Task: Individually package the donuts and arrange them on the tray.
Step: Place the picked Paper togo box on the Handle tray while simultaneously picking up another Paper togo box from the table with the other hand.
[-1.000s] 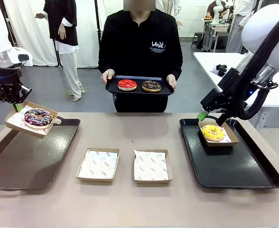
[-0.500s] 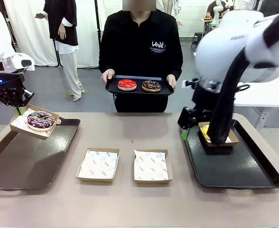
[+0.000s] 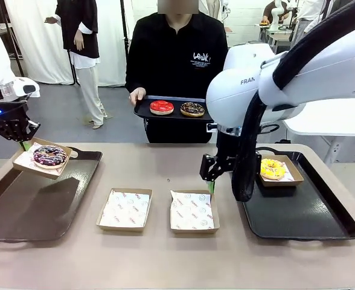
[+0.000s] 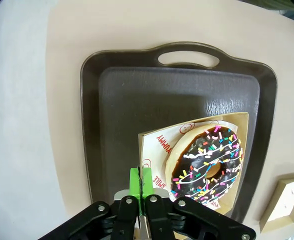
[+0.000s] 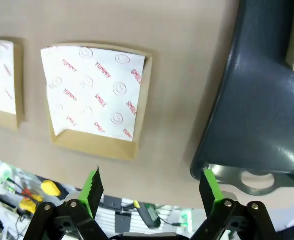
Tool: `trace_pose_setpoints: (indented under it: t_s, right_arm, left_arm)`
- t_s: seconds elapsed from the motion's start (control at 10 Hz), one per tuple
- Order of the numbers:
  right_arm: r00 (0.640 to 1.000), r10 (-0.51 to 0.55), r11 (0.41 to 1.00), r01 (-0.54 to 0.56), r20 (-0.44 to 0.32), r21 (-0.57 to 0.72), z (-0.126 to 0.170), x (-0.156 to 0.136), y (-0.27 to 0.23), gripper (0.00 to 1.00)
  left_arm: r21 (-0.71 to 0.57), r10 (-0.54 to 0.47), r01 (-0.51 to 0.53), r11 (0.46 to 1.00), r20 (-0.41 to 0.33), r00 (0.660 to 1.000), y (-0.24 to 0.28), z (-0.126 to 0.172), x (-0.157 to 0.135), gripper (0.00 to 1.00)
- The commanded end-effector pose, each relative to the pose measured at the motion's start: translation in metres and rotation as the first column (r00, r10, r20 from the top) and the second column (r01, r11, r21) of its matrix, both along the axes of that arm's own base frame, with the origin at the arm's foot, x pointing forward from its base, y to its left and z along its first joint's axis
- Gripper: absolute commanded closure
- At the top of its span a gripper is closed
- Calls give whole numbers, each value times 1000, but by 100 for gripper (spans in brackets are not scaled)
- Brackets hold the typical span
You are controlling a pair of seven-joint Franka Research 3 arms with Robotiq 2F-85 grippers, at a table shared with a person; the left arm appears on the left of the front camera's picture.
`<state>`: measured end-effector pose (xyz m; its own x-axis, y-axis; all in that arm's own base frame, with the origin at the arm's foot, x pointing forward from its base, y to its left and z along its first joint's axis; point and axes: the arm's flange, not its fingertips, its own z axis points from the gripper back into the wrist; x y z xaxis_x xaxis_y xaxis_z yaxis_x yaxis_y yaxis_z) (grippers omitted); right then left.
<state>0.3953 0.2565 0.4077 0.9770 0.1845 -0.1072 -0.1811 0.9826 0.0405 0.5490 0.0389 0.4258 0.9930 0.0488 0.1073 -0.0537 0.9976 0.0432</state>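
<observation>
Right, my left jaws are pinched fully together on the near edge of a cardboard box [image 4: 243, 131], green pads [image 4: 135, 181] clamping the rim and its printed paper liner [image 4: 159, 148]. The purple sprinkled donut [image 4: 207, 165] sits inside that box, just past the fingertips and off to one side of them, not touching the pads. From the front I see the box [image 3: 22, 162] held in the air, tilted, with the donut [image 3: 49, 155] below and slightly to the right of the jaws. It hangs over the far corner of the left tray [image 3: 38, 208], and the wrist camera shows that dark tray [image 4: 132, 100] underneath.

My right jaws are spread wide with nothing between them, each green pad [image 5: 93, 187] standing free. They hover above the surface [image 5: 177, 75]. Beyond one fingertip lies an empty paper-lined box [image 5: 94, 95], and beyond the other is the handled end of the right tray [image 5: 267, 100]. A second empty box [image 5: 2, 75] lies farther out to that first side.

The yellow donut [image 3: 272, 168] rests in its own box [image 3: 290, 176] on the right tray [image 3: 298, 214], well apart from the right jaws. Across the surface, a person's hands [image 3: 137, 95] hold a black serving tray [image 3: 142, 112] carrying the red donut [image 3: 162, 107] and the chocolate donut [image 3: 192, 109], far beyond both jaws.
</observation>
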Motion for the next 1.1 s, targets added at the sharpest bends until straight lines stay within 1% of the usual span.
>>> trace_pose_setpoints:
  t_s: [0.0,0.1,0.2,0.3,0.9,1.0]
  right_arm:
    - [990,-102,994,99,94,40,-5,6,4,0]
    - [983,-114,992,104,145,72,-5,5,2,0]
    - [973,-91,993,72,210,96,-2,4,-1,0]
    - [995,-65,997,62,75,42,0,11,2,0]
    - [994,-70,997,66,82,43,-3,9,0,0]
    - [980,-139,990,137,143,20,-8,5,4,0]
  left_arm:
    - [-43,-15,16,999,16,1000,9,-1,9,99]
    - [-41,-24,24,999,11,1000,9,-1,7,99]
    - [-11,2,-2,1000,2,1000,3,-3,3,99]
    - [-11,2,-2,1000,2,1000,3,-3,3,99]
    - [-17,-2,2,1000,0,1000,4,-5,4,99]
    - [-20,17,-17,1000,8,1000,3,-10,5,99]
